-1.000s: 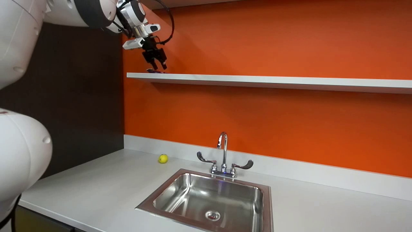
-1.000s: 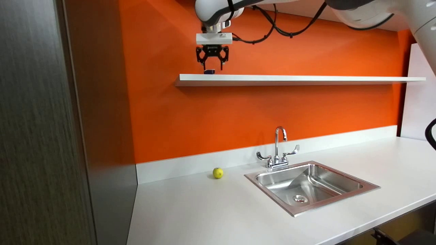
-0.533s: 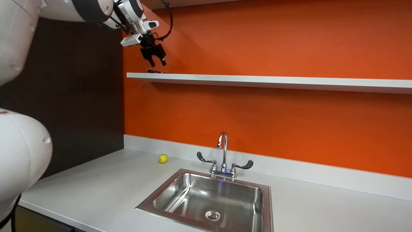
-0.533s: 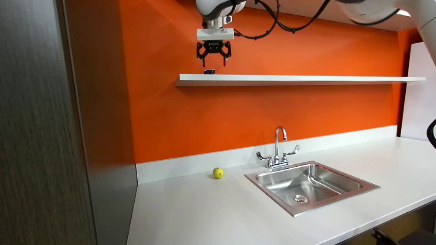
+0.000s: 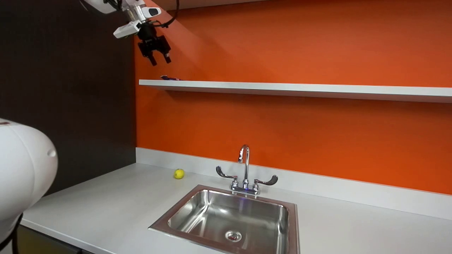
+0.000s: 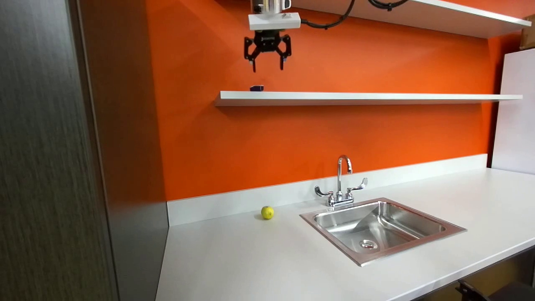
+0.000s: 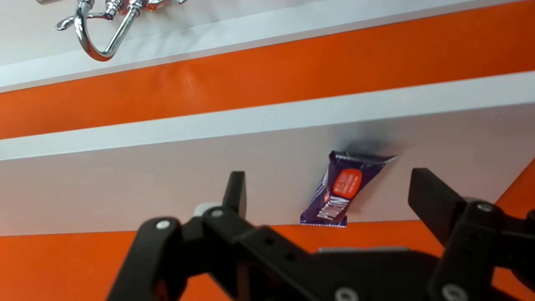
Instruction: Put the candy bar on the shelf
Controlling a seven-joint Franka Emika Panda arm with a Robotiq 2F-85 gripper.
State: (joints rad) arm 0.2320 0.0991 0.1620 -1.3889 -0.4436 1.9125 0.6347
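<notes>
The candy bar [image 7: 342, 188], in a dark purple wrapper with a red patch, lies on the pale shelf [image 7: 167, 179]. It also shows near the shelf's end in both exterior views [image 5: 170, 78] [image 6: 256, 88]. In the wrist view its lower end reaches the shelf's edge by the orange wall. My gripper [image 6: 268, 68] is open and empty, with a visible gap above the shelf [image 6: 355, 96] and the bar. In an exterior view the gripper [image 5: 161, 62] hangs up and to the left of the bar. In the wrist view the bar appears between the spread fingers [image 7: 236, 190], untouched.
Below are a countertop [image 5: 106, 201], a steel sink [image 5: 295, 225] with a faucet [image 5: 246, 165], and a yellow-green ball [image 5: 179, 173]. A dark panel [image 6: 121, 125] stands beside the shelf's end. A higher white board [image 6: 418, 16] runs above.
My gripper has risen from just above the candy bar and drawn back from the shelf, staying open. The bar stays on the shelf in the same spot.
</notes>
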